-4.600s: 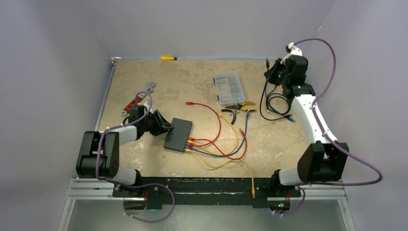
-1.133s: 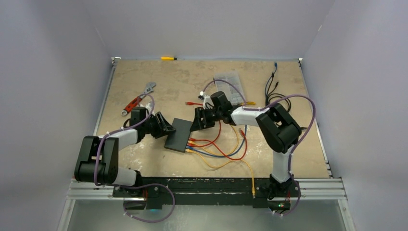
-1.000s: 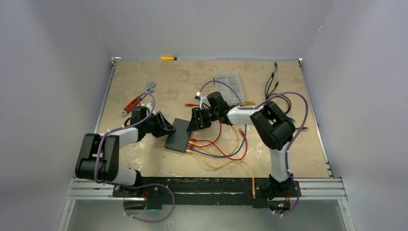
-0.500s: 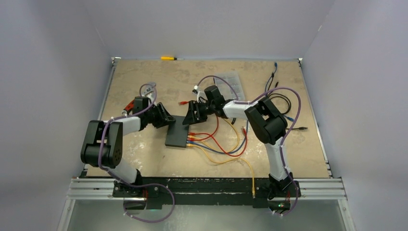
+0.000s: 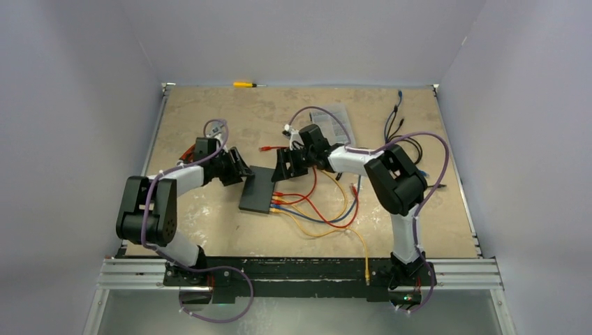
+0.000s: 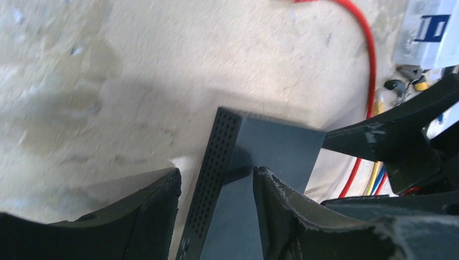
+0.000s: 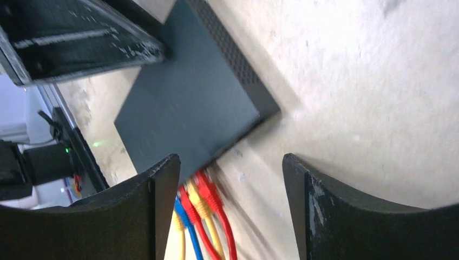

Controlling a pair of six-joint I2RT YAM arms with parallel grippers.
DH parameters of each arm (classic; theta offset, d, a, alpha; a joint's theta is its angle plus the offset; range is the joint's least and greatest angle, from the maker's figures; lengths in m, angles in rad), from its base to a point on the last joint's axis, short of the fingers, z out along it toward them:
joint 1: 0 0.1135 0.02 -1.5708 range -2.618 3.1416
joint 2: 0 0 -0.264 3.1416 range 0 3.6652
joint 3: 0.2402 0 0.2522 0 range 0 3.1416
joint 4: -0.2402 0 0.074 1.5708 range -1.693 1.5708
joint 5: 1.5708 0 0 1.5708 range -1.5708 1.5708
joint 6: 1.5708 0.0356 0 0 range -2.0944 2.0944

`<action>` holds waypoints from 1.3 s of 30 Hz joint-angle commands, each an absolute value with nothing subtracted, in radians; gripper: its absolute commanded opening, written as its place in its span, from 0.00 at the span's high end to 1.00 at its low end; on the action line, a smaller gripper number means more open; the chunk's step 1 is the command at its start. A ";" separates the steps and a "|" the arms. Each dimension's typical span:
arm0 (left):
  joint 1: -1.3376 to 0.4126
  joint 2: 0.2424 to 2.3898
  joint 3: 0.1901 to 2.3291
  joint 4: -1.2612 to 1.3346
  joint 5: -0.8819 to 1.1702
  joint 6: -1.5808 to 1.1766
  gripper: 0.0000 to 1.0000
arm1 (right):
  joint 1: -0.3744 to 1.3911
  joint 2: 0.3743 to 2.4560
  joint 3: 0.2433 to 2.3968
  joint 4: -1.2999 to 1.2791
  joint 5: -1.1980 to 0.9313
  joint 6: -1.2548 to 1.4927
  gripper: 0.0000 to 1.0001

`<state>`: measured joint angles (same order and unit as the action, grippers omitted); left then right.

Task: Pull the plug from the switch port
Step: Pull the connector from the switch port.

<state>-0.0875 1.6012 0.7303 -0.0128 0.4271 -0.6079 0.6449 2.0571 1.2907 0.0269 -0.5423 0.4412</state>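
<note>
Swung in from the far right corner, the right arm now reaches across the worktop [image 5: 209, 125] to the switch [image 5: 261, 188], which lies near the middle. The left pincer [image 6: 216, 181] straddles the switch's perforated edge, parted, with a gap beside one finger. The right pincer [image 7: 230, 162] gapes wide and empty above the switch's far corner. Red, yellow and blue plugs [image 7: 197, 203] sit in the ports.

A robotics lab test cell. Plain pale lavender walls [image 5: 307, 42] box in a tan tabletop [image 5: 279, 112] on three sides. Two robot arms, the left arm [image 5: 150, 209] and the right arm [image 5: 394, 181], rise from an aluminium rail [image 5: 307, 278] along the lower edge of the frame. Bench items lie around: a yellow-handled screwdriver [image 5: 244, 84] at the top edge, a clear organiser box [image 5: 343, 115] at upper centre, and a network switch [image 5: 262, 190] with red, yellow and blue patch cables [image 5: 283, 202] mid-frame.
</note>
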 commanded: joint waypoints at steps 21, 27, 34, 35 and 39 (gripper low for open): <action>-0.135 1.635 0.693 0.012 0.475 -0.644 0.57 | 0.703 2.072 1.194 0.140 -0.668 0.465 0.54; -0.135 1.576 0.682 -0.079 0.406 -0.623 0.52 | 0.702 2.065 1.219 0.101 -0.641 0.457 0.47; -0.134 1.461 0.627 -0.158 0.344 -0.597 0.47 | 0.677 2.004 1.149 0.066 -0.629 0.425 0.46; -0.133 1.452 0.618 -0.162 0.347 -0.595 0.47 | 0.670 1.997 1.132 0.073 -0.642 0.425 0.46; -0.133 1.429 0.584 -0.153 0.367 -0.598 0.47 | 0.649 1.976 1.071 0.094 -0.684 0.425 0.49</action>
